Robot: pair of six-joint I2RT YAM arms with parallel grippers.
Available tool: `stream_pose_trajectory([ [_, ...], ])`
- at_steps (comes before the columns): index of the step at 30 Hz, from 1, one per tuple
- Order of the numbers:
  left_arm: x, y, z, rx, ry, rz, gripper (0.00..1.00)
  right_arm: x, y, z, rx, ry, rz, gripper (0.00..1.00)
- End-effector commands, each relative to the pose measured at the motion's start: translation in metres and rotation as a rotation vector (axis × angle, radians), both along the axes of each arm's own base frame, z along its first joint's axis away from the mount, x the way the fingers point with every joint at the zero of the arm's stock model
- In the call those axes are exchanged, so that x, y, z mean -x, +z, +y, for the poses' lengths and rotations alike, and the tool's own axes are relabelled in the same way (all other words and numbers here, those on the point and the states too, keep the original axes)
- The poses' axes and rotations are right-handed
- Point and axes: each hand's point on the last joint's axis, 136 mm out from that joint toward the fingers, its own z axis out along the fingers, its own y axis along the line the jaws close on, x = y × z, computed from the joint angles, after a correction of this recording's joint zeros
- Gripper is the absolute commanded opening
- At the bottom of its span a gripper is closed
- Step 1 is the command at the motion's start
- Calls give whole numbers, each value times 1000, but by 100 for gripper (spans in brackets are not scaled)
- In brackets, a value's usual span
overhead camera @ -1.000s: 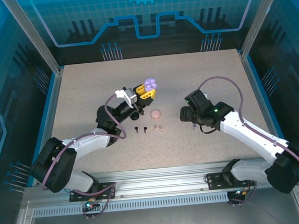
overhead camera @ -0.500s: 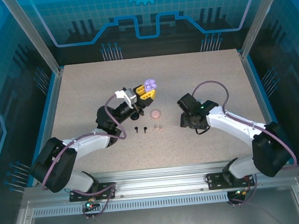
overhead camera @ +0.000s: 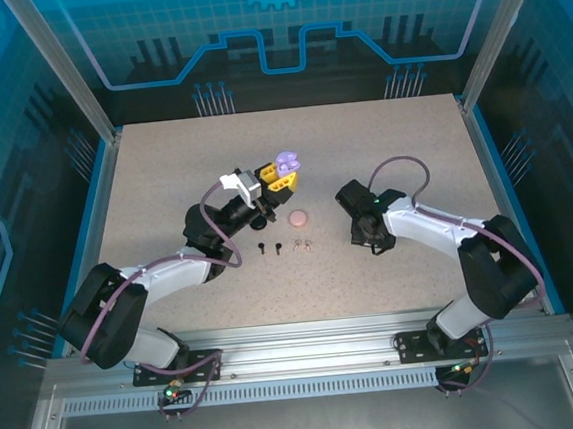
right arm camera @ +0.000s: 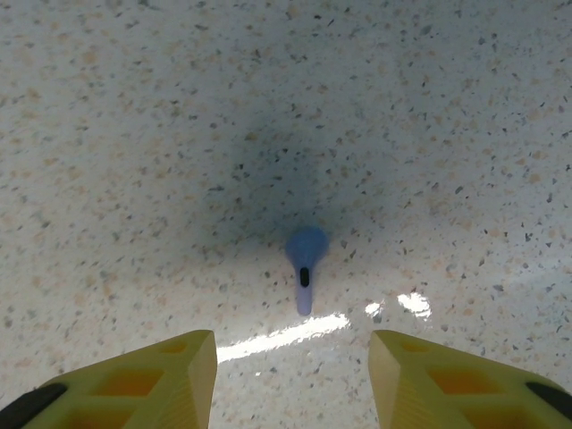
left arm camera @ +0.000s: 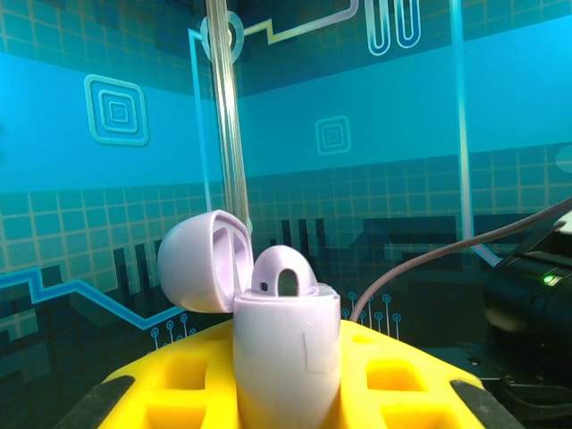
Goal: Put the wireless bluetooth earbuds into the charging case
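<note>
My left gripper point(overhead camera: 280, 180) is shut on a lilac charging case point(overhead camera: 287, 161), held above the table. In the left wrist view the case point(left arm camera: 286, 349) stands upright between the yellow fingers point(left arm camera: 170, 393) with its lid point(left arm camera: 198, 261) swung open to the left. A rounded lilac piece point(left arm camera: 284, 273) sticks up from its mouth. My right gripper point(right arm camera: 293, 362) is open and points down at the table. A lilac earbud point(right arm camera: 307, 257) lies flat just ahead of its fingertips, touching neither. Two black earbuds point(overhead camera: 269, 248) and two pale pink earbuds point(overhead camera: 302, 243) lie in a row on the table.
A closed pink round case point(overhead camera: 298, 216) rests on the table just beyond the row of earbuds. The right arm point(overhead camera: 438, 229) lies low across the right half of the speckled table point(overhead camera: 162, 165). Blue walls and metal posts ring the table.
The right arm has folded in and its gripper has come down and slightly left toward the table, jaws narrowing. The left arm and the lilac case have stayed put.
</note>
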Motion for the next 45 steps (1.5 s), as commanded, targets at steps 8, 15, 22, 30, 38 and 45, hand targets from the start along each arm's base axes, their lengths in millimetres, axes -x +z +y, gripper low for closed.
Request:
stream_pose_trajectory([
  [8, 6, 9, 4, 30, 9, -39, 0, -16, -15, -7, 10, -78, 17, 46],
  [15, 6, 8, 3, 27, 9, -38, 0, -18, -22, -9, 4, -96, 26, 44],
  [22, 6, 7, 3, 26, 10, -38, 0, -20, -28, -13, 4, -108, 39, 42],
  [30, 6, 6, 3, 24, 10, -39, 0, -19, -35, -14, 1, -110, 49, 41],
  [38, 6, 7, 3, 25, 10, -40, 0, -19, -39, -14, -1, -111, 60, 39],
  [45, 6, 8, 4, 27, 12, -39, 0, -19, -40, -15, -3, -105, 80, 38],
])
